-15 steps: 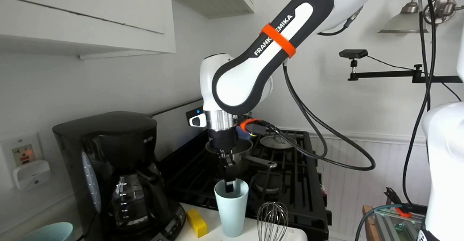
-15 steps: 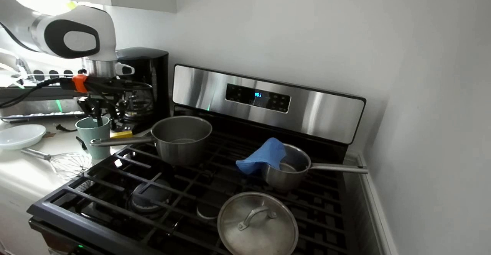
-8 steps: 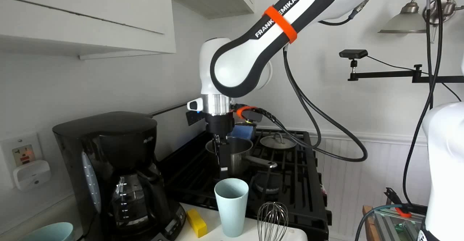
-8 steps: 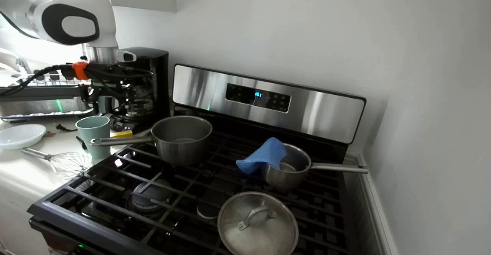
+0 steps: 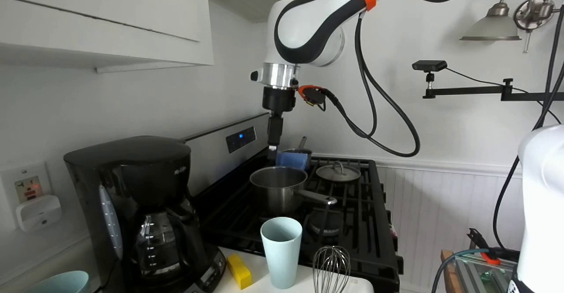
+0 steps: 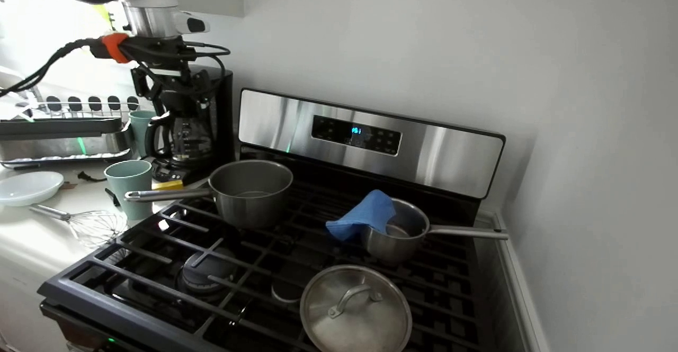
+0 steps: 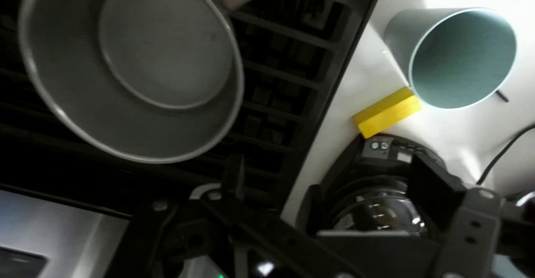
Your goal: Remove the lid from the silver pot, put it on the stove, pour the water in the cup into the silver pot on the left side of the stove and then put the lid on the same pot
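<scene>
The silver pot (image 6: 251, 204) sits uncovered on the left side of the stove (image 6: 175, 283), its handle (image 6: 167, 195) reaching toward the counter. The round metal lid (image 6: 356, 312) lies handle up on the grates at the front right. On the counter beside the stove the pale mint cup (image 5: 282, 255) stands upright; its inside (image 7: 464, 60) shows in the wrist view, but I cannot tell whether it holds water. High above the counter and stove edge, my gripper (image 7: 333, 177) is open, fingers wide apart and nothing between them. It is clear of both cup and pot.
A black coffee maker (image 5: 132, 183) stands near the wall, with a yellow block (image 5: 239, 271) beside it. A whisk (image 5: 331, 266) lies near the cup. Another pan (image 6: 394, 243) with a blue cloth (image 6: 365, 215) sits at the stove's back right. Cabinets (image 5: 105, 24) overhang the counter.
A second ago one finger was inside the cup's rim. My gripper has since let go, risen well above it and moved off over the stove side. The cup has stayed where it stood.
</scene>
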